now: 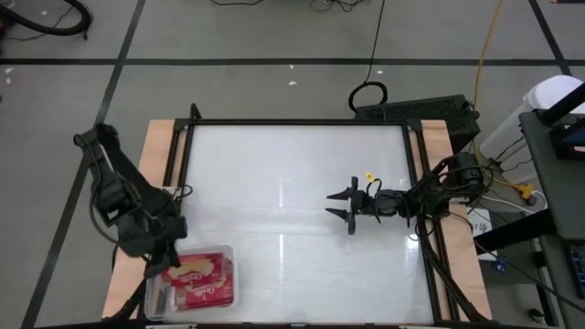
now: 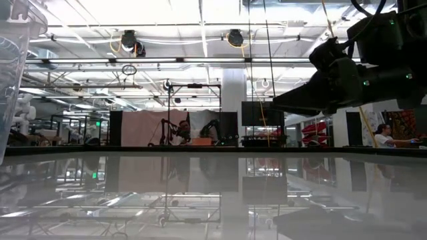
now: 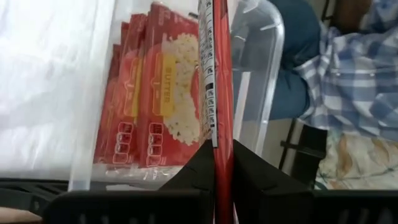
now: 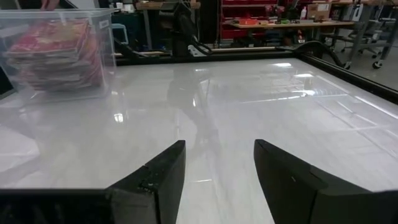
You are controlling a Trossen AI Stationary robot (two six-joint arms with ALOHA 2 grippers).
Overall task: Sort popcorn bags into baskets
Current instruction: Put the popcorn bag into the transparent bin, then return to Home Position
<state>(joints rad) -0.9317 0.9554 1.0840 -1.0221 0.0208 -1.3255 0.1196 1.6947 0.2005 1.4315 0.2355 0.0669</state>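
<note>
Holding one popcorn bag (image 3: 216,93) edge-on, the left end effector (image 3: 222,180) had its fingers nearly closed on the packet's edge, right above the clear tub (image 1: 189,283) at the front left corner of the counter (image 1: 292,201). My guess is the edge-on grip was there so the packet could slip down beside the ones already inside without snagging. The tub looked pretty full: a stack of red packets (image 3: 155,93) lay in it, fronts up in the overhead shot, filling most of its floor. I couldn't spot any loose bags anywhere else on the counter, so this one was probably among the last.

Readable stuff: "BUTTER" on the yellow strip of the packets in the tub, beside the popcorn picture. The held bag showed a white strip with tiny print and what looked like a barcode, too small to make out. No brand name I could read.

The right end effector (image 1: 352,206) sat out over the middle-right of the counter with its fingers partly open and nothing between them, basically parked. Someone in a plaid shirt (image 3: 354,74) was just past the tub, off the counter's edge.
</note>
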